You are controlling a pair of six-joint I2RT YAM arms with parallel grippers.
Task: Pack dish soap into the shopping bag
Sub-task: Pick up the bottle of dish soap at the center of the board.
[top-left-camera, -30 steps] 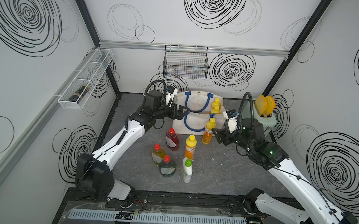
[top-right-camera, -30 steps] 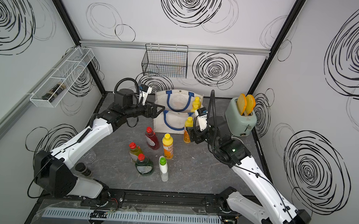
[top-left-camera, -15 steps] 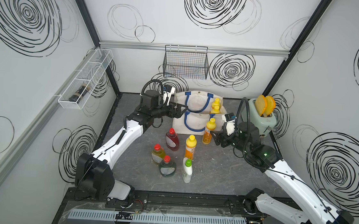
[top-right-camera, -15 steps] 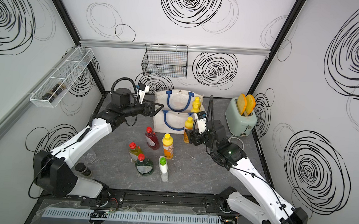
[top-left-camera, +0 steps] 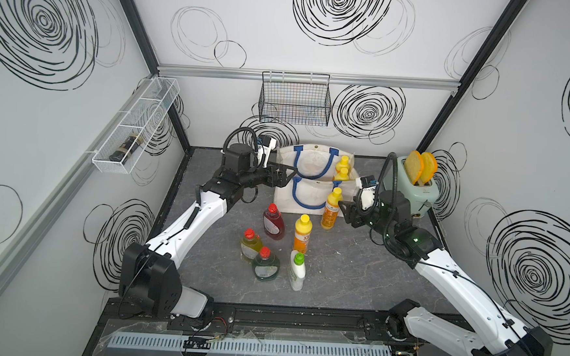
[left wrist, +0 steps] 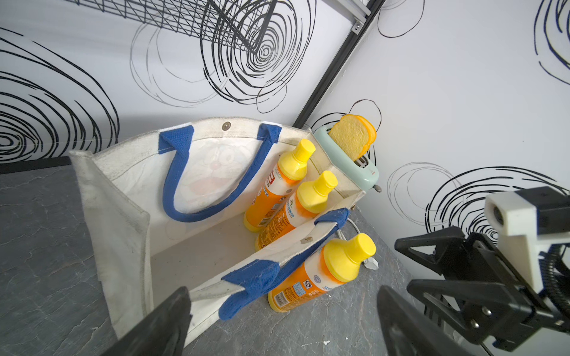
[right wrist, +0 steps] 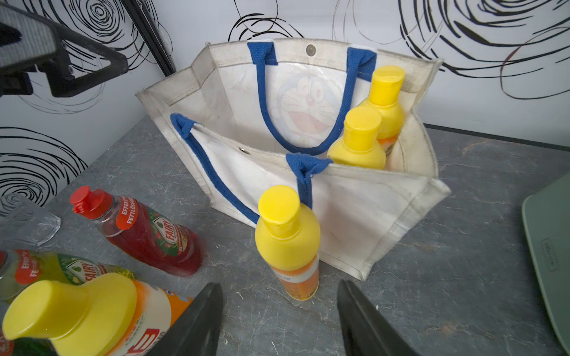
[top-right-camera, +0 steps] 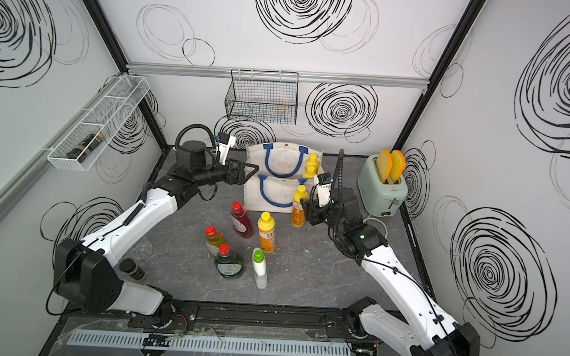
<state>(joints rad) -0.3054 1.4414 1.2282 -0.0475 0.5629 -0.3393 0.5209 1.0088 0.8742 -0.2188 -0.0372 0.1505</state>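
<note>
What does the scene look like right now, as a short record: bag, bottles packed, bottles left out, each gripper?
bag: shopping bag, upright, mouth open
packed: rear orange bottle, front orange bottle, both at the toaster end
left out: six standing; orange bottle by the bag, middle orange bottle, red bottle, yellow bottle, green bottle, white bottle
left gripper: open, at the bag's rim
right gripper: open, facing the orange bottle by the bag, not around it

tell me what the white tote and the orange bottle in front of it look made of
The shopping bag looks like woven canvas, matte and slightly soiled, with stitched seams and blue webbing handles. The orange bottle is probably plastic: smooth glossy yellow cap, printed label.
</note>
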